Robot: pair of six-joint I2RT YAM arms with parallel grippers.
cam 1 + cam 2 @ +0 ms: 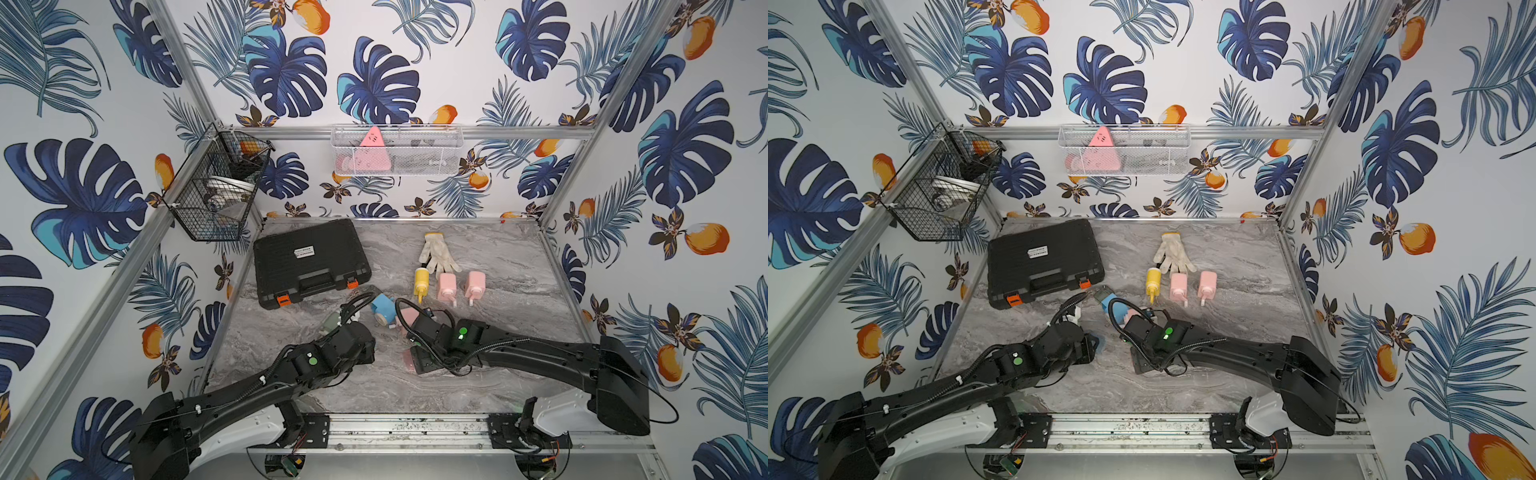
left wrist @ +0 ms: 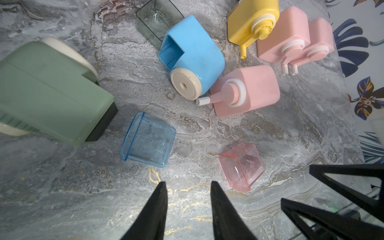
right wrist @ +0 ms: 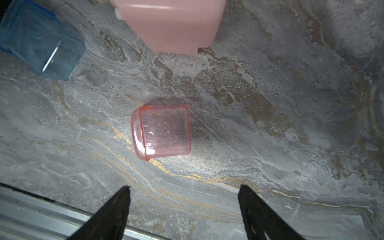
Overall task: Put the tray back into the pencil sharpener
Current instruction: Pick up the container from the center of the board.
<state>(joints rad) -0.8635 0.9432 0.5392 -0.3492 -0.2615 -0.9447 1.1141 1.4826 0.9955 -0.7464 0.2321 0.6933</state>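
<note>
Left wrist view: green sharpener (image 2: 47, 91), blue tray (image 2: 148, 140) loose on the table (image 2: 291, 135) beside it, blue sharpener (image 2: 193, 60) with its slot empty, pink tray (image 2: 241, 166) lying near the pink sharpener (image 2: 249, 91). My left gripper (image 2: 188, 184) is parted and empty, just short of the blue tray. Right wrist view: my right gripper (image 3: 185, 187) is spread wide, holding nothing, with the pink tray lying ahead of it, untouched.

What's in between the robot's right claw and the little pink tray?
Nothing, just bare marble tabletop. The right wrist view shows only stone between the open right gripper and the pink tray.
</note>
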